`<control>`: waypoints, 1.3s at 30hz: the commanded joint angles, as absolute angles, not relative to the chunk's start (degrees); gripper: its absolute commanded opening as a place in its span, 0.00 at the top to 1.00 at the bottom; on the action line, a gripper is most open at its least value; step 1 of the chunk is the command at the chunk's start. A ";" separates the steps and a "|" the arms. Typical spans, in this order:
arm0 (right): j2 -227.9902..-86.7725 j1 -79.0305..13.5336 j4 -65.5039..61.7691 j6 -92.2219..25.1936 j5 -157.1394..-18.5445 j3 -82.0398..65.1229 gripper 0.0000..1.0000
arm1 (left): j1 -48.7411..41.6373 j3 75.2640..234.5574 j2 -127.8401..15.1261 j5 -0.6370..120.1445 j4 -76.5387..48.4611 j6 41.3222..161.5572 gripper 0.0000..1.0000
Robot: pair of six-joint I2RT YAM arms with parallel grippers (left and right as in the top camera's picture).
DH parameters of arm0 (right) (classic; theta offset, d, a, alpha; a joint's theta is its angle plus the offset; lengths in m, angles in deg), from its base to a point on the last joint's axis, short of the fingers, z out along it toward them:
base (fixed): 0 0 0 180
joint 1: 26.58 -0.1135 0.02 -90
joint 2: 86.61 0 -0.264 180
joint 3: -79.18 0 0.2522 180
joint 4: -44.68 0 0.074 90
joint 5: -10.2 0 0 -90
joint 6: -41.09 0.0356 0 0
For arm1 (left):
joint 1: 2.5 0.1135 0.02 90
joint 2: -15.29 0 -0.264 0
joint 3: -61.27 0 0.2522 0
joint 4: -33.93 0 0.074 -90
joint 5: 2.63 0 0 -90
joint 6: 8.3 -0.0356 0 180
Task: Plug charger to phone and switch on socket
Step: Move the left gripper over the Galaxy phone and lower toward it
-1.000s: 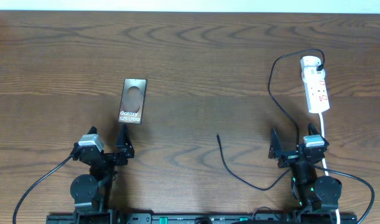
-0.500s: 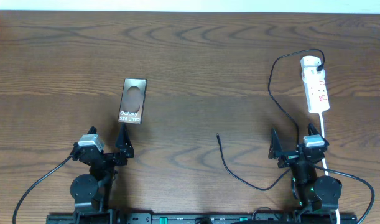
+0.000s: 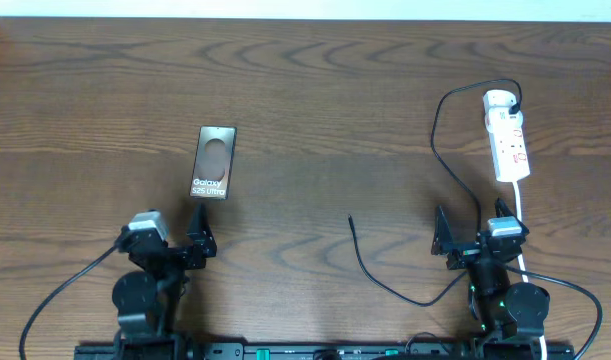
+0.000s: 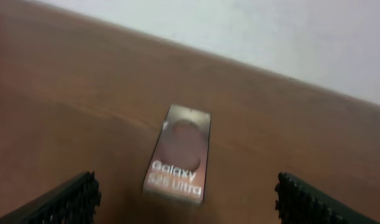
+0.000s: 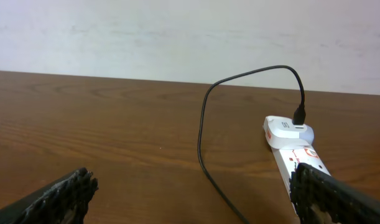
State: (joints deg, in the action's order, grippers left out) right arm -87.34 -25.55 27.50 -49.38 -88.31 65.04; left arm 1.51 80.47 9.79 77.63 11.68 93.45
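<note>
The phone [image 3: 213, 162] lies flat on the table's left half, its "Galaxy S25 Ultra" text facing me; it also shows in the left wrist view [image 4: 179, 154]. My left gripper [image 3: 175, 235] is open and empty, just below the phone. The white socket [image 3: 507, 135] lies at the far right; it also shows in the right wrist view [image 5: 295, 149]. The charger cable [image 3: 440, 150] runs from a black plug at the socket's top end down to a loose connector tip [image 3: 351, 219] mid-table. My right gripper [image 3: 472, 232] is open and empty below the socket.
The socket's white cord [image 3: 522, 215] runs down past the right arm. Thick black arm cables [image 3: 60, 295] loop at the front corners. A pale wall [image 5: 190, 31] rises behind the table's far edge.
My left gripper has shifted slightly and tilted toward the phone. The right arm, the phone, the cable and the socket have not moved.
</note>
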 commanded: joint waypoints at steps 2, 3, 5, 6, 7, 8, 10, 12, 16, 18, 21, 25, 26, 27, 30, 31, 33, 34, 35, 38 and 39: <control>-86.99 -25.87 27.26 -49.82 -87.87 65.10 0.01 | 1.38 94.04 -2.08 77.57 9.05 90.26 0.10; -86.99 -25.87 27.26 -49.84 -87.87 65.10 0.01 | 1.38 97.34 -5.55 77.55 7.92 90.04 0.10; -86.99 -25.87 27.26 -49.82 -87.87 65.10 0.01 | 1.38 103.92 -12.20 77.28 5.12 88.84 0.10; -86.99 -25.87 27.26 -49.82 -87.87 65.10 0.01 | 1.38 107.70 -15.93 76.61 3.37 88.10 0.10; -86.99 -25.87 27.26 -49.84 -87.87 65.10 0.01 | 1.38 110.65 -18.84 75.73 1.99 87.24 0.10; -86.99 -25.87 27.26 -49.82 -87.87 65.10 0.01 | 1.38 114.65 -22.60 74.44 -0.13 86.33 0.10; -86.99 -25.87 27.24 -49.82 -87.87 65.10 0.01 | 1.38 121.99 -29.18 72.43 -4.87 85.91 0.10; -86.99 -25.87 27.24 -49.84 -87.87 65.10 0.01 | 1.38 129.38 -35.43 71.01 -10.60 85.25 0.10; -86.99 -25.87 27.26 -49.82 -87.87 65.10 0.01 | 1.38 147.06 -50.05 70.90 -25.31 81.19 0.10; -86.99 -25.87 27.26 -49.84 -87.87 65.10 0.01 | 1.38 153.64 -55.34 70.92 -30.29 79.24 0.10; -86.99 -25.87 27.26 -49.82 -87.87 65.10 0.01 | 1.38 162.41 -62.36 70.90 -37.00 77.26 0.10; -86.99 -25.87 27.26 -49.82 -87.87 65.10 0.01 | 1.38 171.39 -70.51 70.90 -44.21 74.76 0.10; -86.99 -25.87 27.26 -49.82 -87.87 65.10 0.01 | 1.38 172.66 -72.04 70.94 -45.26 74.35 0.10; -86.99 -25.87 27.24 -49.82 -87.87 65.10 0.01 | 1.38 173.95 -73.85 71.14 -46.25 74.37 0.10; -86.99 -25.87 27.24 -49.82 -87.87 65.10 0.01 | 1.27 175.33 -77.90 71.12 -47.69 74.39 0.10; -86.99 -25.87 27.26 -49.82 -87.87 65.10 0.01 | 1.25 175.33 -79.06 71.10 -47.99 74.39 0.10; -86.99 -25.87 27.26 -49.82 -87.87 65.10 0.01 | 0.90 175.33 -81.66 71.10 -48.74 74.37 0.10; -86.99 -25.87 27.26 -49.82 -87.87 65.10 0.01 | 0.76 175.33 -82.92 71.03 -48.82 74.39 0.10; -86.99 -25.87 27.26 -49.82 -87.87 65.10 0.01 | 0.57 175.30 -84.19 71.01 -48.78 74.41 0.10; -86.99 -25.87 27.26 -49.82 -87.87 65.10 0.01 | 0.15 175.30 -86.97 70.88 -48.78 74.41 0.40; -86.99 -25.87 27.26 -49.82 -87.87 65.10 0.01 | 0.13 175.30 -87.60 70.86 -48.78 74.44 0.53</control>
State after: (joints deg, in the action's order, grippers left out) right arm -87.30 -25.57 27.50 -49.40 -87.92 65.04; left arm 0.61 174.25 -85.94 71.14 -48.45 75.40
